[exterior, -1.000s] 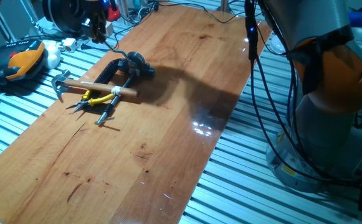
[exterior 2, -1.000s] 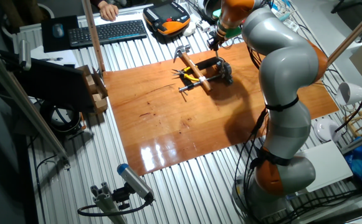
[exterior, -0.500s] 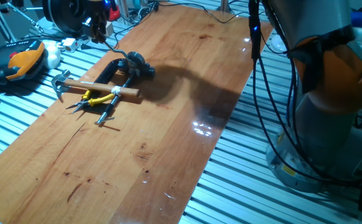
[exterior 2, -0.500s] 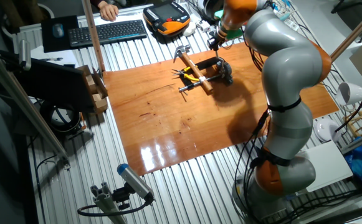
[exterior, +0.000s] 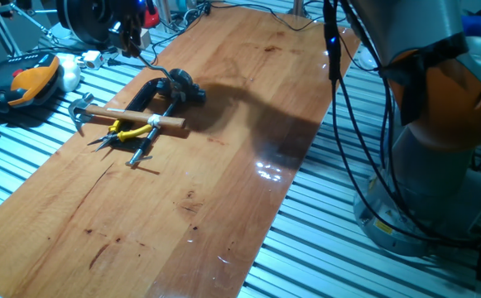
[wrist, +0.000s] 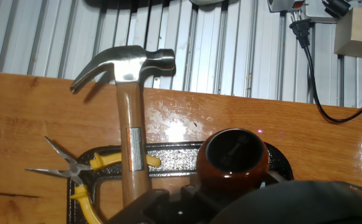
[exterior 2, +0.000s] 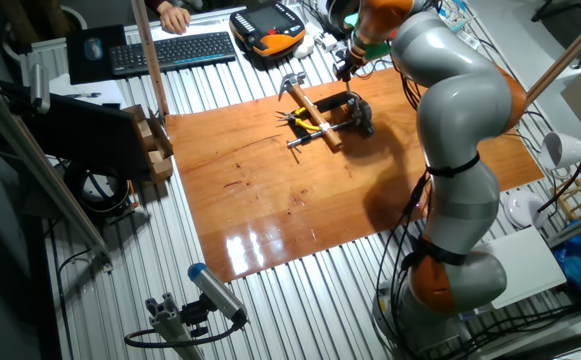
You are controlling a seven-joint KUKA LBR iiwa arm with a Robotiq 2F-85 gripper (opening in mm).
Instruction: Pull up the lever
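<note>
The lever's dark reddish-brown knob (wrist: pixel 232 158) shows low in the hand view, standing on a black frame (wrist: pixel 174 155) that lies on the wooden board. In one fixed view the lever (exterior: pixel 184 85) is at the board's far left, and in the other fixed view it (exterior 2: pixel 360 110) is near the far edge. My gripper (exterior: pixel 128 37) is at the lever's top end, around the knob, and it also shows in the other fixed view (exterior 2: pixel 346 66). Its jaws are too small and dark to read. Dark parts of the hand (wrist: pixel 168 205) fill the hand view's bottom edge.
A hammer (wrist: pixel 132 118) with a pale wooden shaft lies across the black frame, with yellow pliers (wrist: pixel 75 180) beside it. They also show in one fixed view as hammer (exterior: pixel 132 117) and pliers (exterior: pixel 120 132). An orange pendant (exterior: pixel 33 79) and cables lie beyond the board on the slatted table (exterior: pixel 323 215).
</note>
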